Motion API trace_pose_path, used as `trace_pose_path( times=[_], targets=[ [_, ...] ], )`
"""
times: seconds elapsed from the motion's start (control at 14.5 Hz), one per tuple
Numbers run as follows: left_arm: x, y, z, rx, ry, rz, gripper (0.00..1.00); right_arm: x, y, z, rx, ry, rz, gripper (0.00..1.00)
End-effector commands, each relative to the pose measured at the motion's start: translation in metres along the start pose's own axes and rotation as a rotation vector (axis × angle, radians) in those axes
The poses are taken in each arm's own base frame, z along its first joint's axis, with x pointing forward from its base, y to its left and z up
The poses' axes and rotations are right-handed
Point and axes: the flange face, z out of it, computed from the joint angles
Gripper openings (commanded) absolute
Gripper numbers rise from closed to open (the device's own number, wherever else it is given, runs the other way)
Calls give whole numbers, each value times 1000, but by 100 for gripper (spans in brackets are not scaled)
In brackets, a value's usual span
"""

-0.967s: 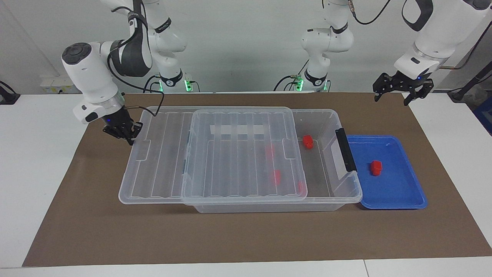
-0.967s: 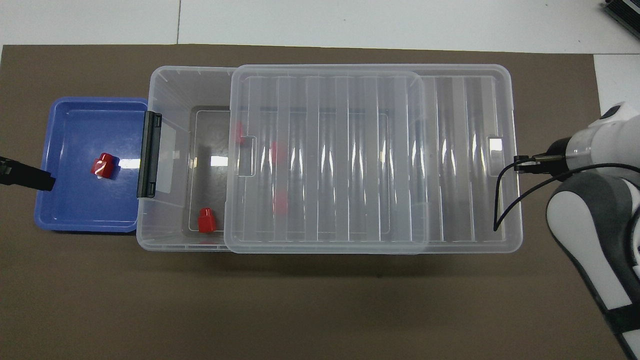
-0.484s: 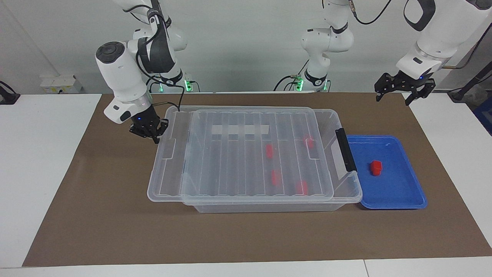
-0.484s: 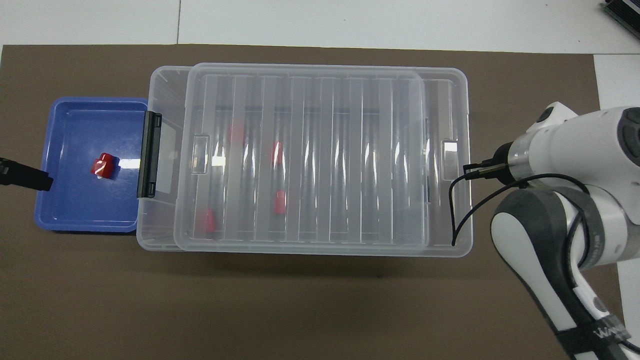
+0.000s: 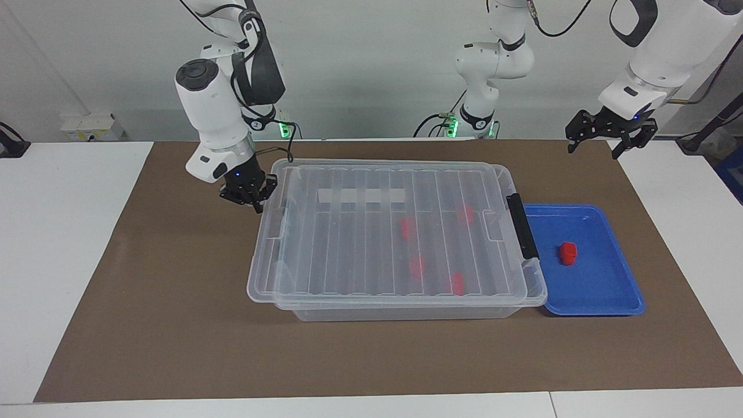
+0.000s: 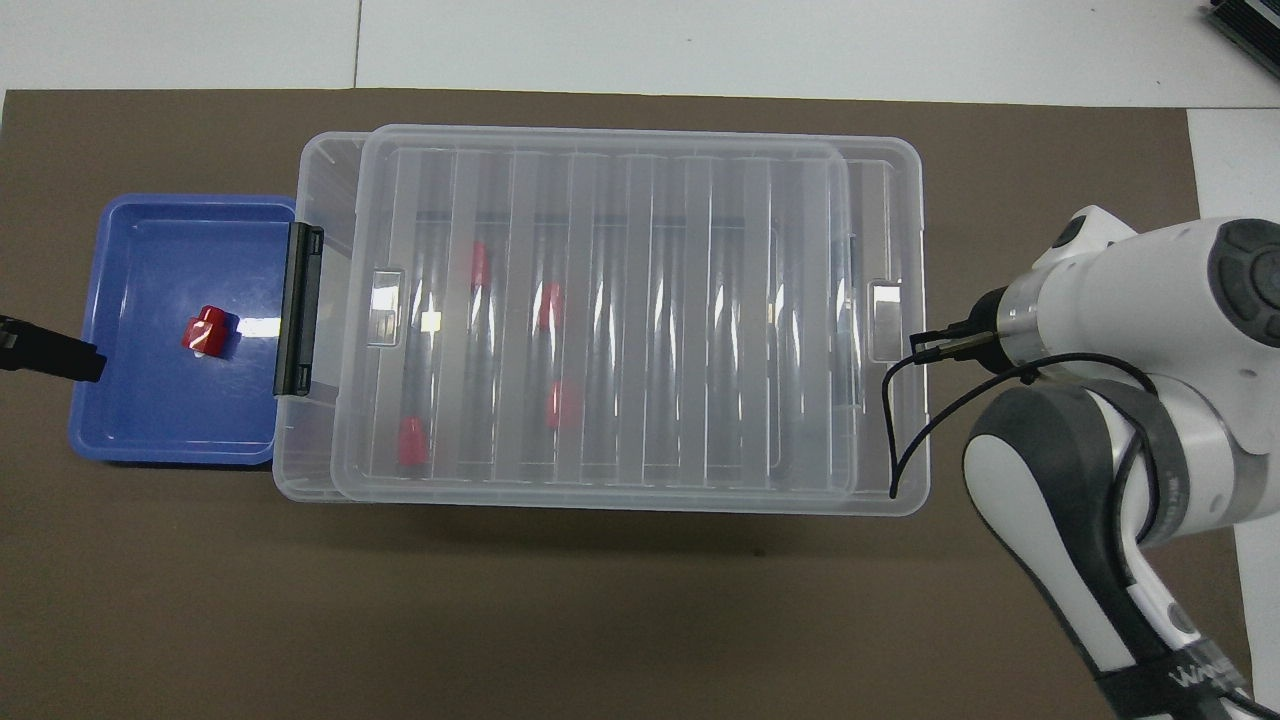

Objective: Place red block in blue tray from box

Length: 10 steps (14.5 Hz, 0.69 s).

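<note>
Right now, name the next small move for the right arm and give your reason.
Probably one more short push toward the left arm's end. The right gripper, shut, sits at the lid edge, and the lid overhangs the box at that end, short of the black latch. A red block already lies in the blue tray; the left gripper waits, open.

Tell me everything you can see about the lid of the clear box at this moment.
The lid is clear, translucent plastic with parallel raised ribs and a rectangular recess near each short end. It lies flat on the box and covers almost all of it, slightly offset toward the right arm's end, so a narrow strip of the box rim shows beside the black latch. Four red blocks show blurred through it. The right gripper, jaws shut, is at the lid's short edge; contact cannot be confirmed.
</note>
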Motion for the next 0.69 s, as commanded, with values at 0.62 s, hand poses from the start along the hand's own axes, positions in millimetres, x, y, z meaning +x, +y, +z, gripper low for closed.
trace_pose_path(
  times=[0.62],
  targets=[
    [-5,0,-5,4,0,-12,100,-2,2,-12,15,28,43,0]
  ],
)
